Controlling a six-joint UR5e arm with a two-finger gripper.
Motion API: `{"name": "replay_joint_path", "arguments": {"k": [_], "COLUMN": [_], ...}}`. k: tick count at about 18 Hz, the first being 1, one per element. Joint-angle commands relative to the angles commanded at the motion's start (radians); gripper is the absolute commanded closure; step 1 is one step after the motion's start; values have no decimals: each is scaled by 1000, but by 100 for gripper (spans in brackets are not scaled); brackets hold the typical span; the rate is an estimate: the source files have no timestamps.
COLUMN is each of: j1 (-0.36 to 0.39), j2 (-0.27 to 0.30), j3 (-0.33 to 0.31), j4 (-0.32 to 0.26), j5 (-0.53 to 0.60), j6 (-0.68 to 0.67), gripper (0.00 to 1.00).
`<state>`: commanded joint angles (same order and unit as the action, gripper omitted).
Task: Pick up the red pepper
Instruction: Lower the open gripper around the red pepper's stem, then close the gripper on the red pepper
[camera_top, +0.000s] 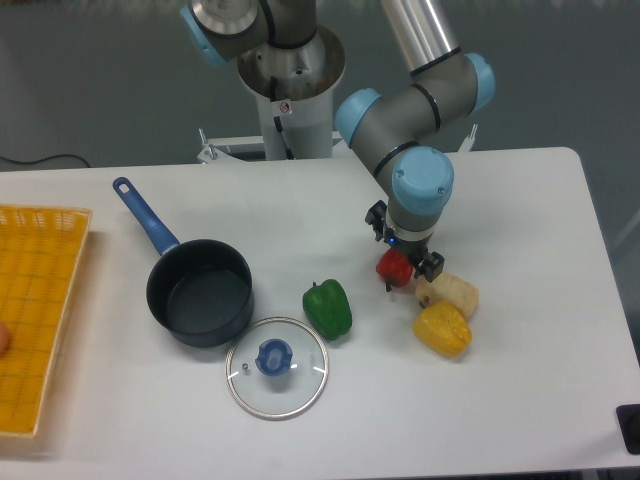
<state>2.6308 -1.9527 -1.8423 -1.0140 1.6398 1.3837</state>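
Three peppers lie on the table, and mine is the red pepper, right under my wrist, near the right of centre. My gripper is down over it, a finger showing on each side of the fruit, but from this high view I cannot tell whether the jaws are already pinching it or only straddling it. Just beside it to the right sits a pale, lumpy vegetable, with the yellow pepper in front of that; the green pepper rests further left, apart from my fingers. To do this well, I judge I should keep the fingers centred on the red body, below its widest bulge, since the glossy skin may slip upward out of a shallow grip. The right finger looks very close to the pale vegetable, so I want a closing stroke that does not catch it. Once firm, a straight vertical lift should leave the neighbours alone. The pot and glass lid are well clear.
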Motion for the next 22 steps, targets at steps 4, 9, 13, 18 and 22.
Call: {"name": "replay_joint_path", "arguments": {"k": [4, 9, 13, 18, 22], "j1": [-3, -3, -6, -6, -12], "j2": [0, -5, -6, -5, 0], "j3": [0, 2, 2, 17, 34], "j4": [0, -1, -1, -6, -17], "j5": [2, 5, 8, 9, 9], "j6": [-2, 1, 1, 3, 2], "gripper": [0, 21, 32, 38, 49]}}
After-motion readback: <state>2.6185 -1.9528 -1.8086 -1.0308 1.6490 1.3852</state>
